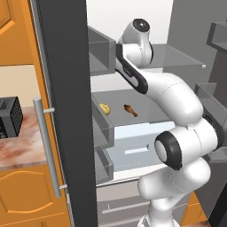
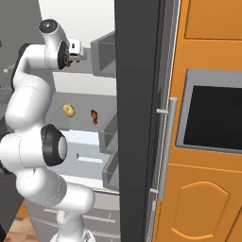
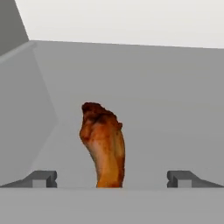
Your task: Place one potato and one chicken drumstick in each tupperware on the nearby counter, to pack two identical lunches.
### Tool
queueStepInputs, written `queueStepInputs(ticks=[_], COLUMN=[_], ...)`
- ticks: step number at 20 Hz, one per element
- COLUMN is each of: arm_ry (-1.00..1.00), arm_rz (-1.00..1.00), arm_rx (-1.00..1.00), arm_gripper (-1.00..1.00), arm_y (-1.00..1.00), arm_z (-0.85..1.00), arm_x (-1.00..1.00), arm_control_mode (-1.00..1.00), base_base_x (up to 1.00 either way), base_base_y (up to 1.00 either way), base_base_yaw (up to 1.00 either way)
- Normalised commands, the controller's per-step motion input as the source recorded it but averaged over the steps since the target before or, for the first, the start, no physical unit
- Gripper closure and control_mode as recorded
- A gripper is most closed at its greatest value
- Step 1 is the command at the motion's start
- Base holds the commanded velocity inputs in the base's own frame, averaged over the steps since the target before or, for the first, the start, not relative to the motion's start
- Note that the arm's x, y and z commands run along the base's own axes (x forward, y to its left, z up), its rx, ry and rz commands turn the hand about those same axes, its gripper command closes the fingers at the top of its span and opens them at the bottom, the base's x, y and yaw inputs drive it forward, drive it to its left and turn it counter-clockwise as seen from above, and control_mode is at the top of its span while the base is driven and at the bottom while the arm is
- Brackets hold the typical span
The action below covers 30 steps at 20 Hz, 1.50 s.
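Tool point(image 3: 112, 178) open astride lumpy reddish-brown chicken drumstick point(image 3: 103, 142), smooth grey shelf point(image 3: 175, 109).

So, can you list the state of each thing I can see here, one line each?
End effector: open, fingertips either side of a drumstick, not closed on it.
Upper-shelf drumstick: lying on the shelf, ungrasped.
Lower-shelf drumstick: lying loose.
Potato: lying loose beside it.
Fridge door: open.

Potato point(image 1: 104, 108) left of drumstick point(image 1: 130, 110)
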Motion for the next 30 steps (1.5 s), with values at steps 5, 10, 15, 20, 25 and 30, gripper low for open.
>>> queueStepInputs(ticks=[5,10,15,20,25,30], arm_ry=[-0.11,-0.08,0.0,0.0,0.02,0.0], arm_rz=[0.0,0.0,0.0,0.0,-0.02,-0.15], arm_rx=[-0.06,-0.05,-0.03,0.0,0.0,0.0], arm_gripper=[-1.0,-1.0,1.0,1.0,1.0,1.0], arm_y=[0.22,0.08,0.01,0.0,-0.11,-0.23], arm_z=[-0.3,-0.39,-0.32,-0.02,-0.05,-0.05], arm_x=[0.26,0.09,0.1,0.26,-0.18,-0.98], arm_control_mode=[-1.0,-1.0,-1.0,-1.0,-1.0,-1.0], base_base_x=[0.0,0.0,0.0,0.0,0.0,0.0], base_base_y=[0.0,0.0,0.0,0.0,0.0,0.0], base_base_yaw=[0.0,0.0,0.0,0.0,0.0,0.0])
